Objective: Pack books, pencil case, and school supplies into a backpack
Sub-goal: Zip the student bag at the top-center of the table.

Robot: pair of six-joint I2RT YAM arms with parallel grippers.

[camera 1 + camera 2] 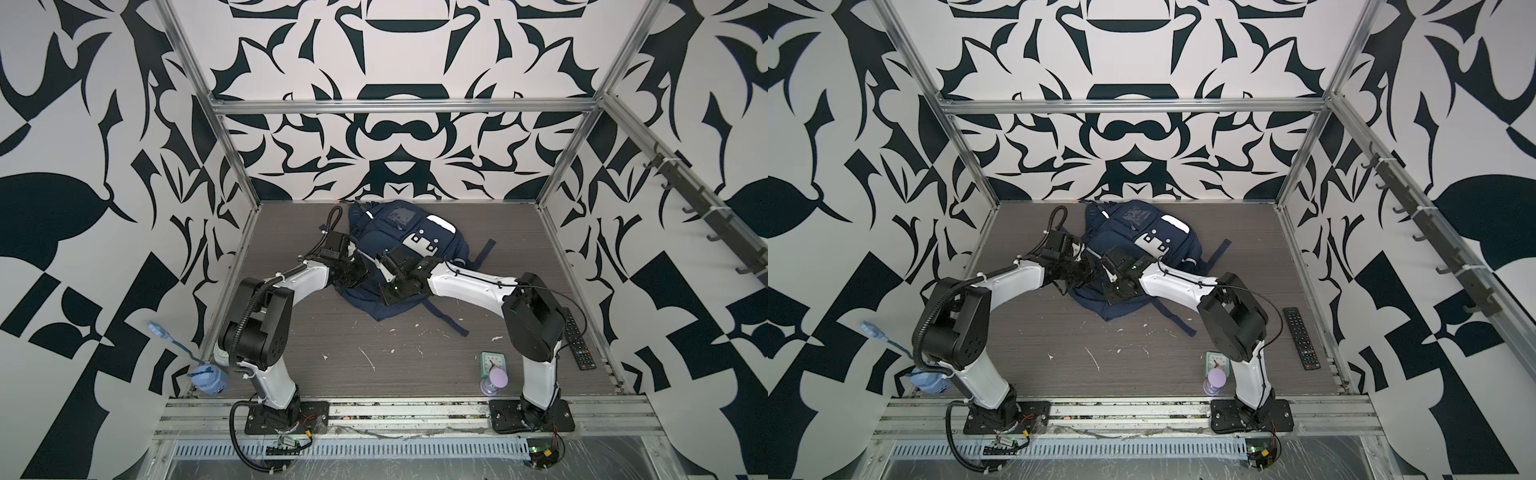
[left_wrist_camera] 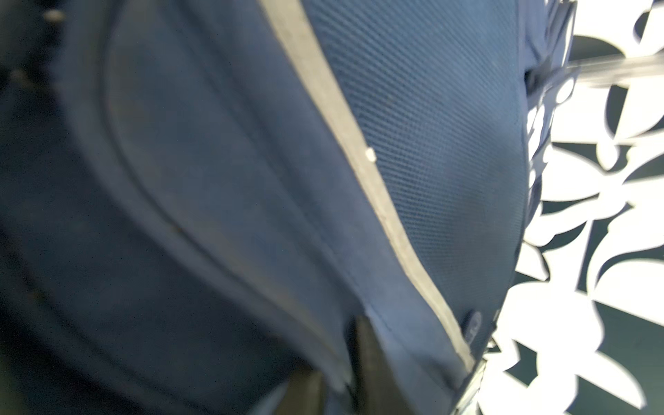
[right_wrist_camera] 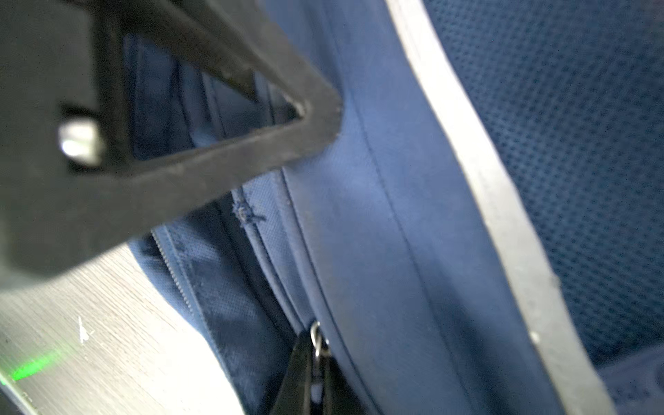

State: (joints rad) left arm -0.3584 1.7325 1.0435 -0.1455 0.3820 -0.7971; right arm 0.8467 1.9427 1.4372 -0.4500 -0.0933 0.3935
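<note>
The table [image 1: 374, 345] carries the navy backpack [image 1: 399, 245], which lies flat towards the back wall in both top views, with both arms reaching in over its near end. No books, pencil case or school supplies show anywhere on the table, so they are probably already inside the backpack, though no view looks into it. That makes zipping up the likely step in hand.

The left fingers [image 2: 370, 355] are drawn narrow and appear to pinch a fold of the backpack's fabric beside its grey trim, probably to anchor the bag. The right fingers [image 3: 298, 377] are closed together on the zipper pull [image 3: 316, 337], whose small metal ring shows at their tips, on the zip line that runs along the bag's edge next to the table.

The next move calls for drawing the pull along the zip's curve while the left grip keeps the fabric taut. The soft cloth may bunch, and the thin pull could slip out.

The remote control [image 1: 577, 340] and the mint-green clock [image 1: 492, 361] lie at the right front of the table.
</note>
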